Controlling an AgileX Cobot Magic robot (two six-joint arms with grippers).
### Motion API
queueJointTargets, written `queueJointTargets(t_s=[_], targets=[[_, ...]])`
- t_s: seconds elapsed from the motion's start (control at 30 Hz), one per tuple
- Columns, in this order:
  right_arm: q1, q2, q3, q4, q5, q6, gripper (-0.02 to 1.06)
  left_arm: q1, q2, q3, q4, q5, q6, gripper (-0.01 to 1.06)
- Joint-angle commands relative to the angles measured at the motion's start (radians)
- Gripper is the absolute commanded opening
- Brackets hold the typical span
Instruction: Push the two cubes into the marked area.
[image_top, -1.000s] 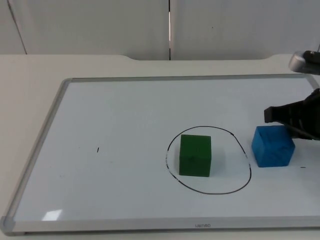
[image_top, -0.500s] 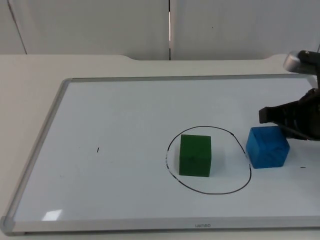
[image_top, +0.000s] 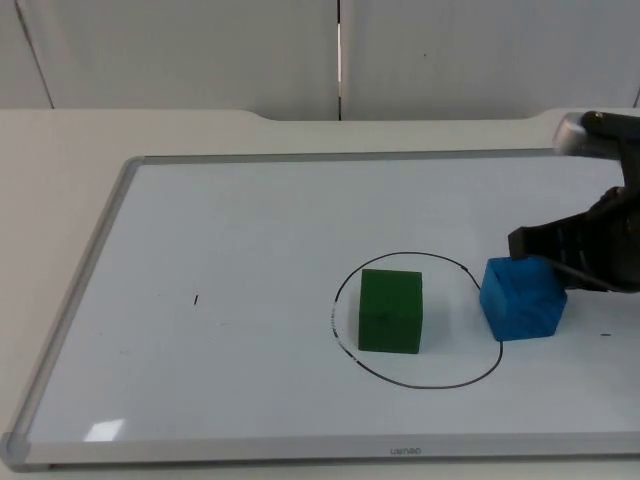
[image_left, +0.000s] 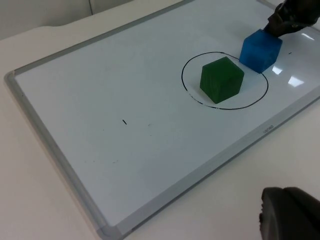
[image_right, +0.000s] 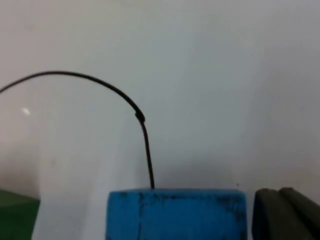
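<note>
In the top view, a whiteboard (image_top: 200, 230) with a grey frame is lying on the white table and taking up most of the frame. A black hand-drawn circle (image_top: 417, 384) is sitting right of centre in the lower half. The green cube (image_top: 390, 311) is resting fully inside that circle, toward its left side. The blue cube (image_top: 522, 298) is sitting on the circle's right edge, with its left part overlapping the line and the rest lying outside. The right gripper (image_top: 560, 245) is reaching in from the right edge of the frame and is touching the blue cube's upper right side; its fingers are pressed together. A small black tick mark (image_top: 196, 299) is showing on the board at left of centre.

In the left wrist view, the board is stretching away, with the green cube (image_left: 221, 79) inside the circle (image_left: 225, 107) and the blue cube (image_left: 259, 50) straddling the line just beyond it. The right gripper (image_left: 290, 17) is pressing against the blue cube's far side. The left gripper (image_left: 287, 215) is hanging well off the board over the bare table, waiting; its fingers are shut.

In the right wrist view, the blue cube (image_right: 176, 214) is sitting just left of the gripper's fingers, with the circle's line (image_right: 142, 130) curving away from behind the cube's top edge. A sliver of the green cube (image_right: 17, 216) is showing beside it.
</note>
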Motion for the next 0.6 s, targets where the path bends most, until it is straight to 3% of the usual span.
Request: queueJointTargets(t_s=[0.0, 0.57], targets=[[0.008, 0.003, -0.005, -0.006, 0.013, -0.006, 0.00, -0.002, -0.003, 0.005, 0.001, -0.012, -0.006, 0.00], [0.057, 0.003, -0.005, 0.000, 0.016, -0.006, 0.00, -0.002, -0.003, 0.005, 0.001, -0.012, -0.006, 0.00]])
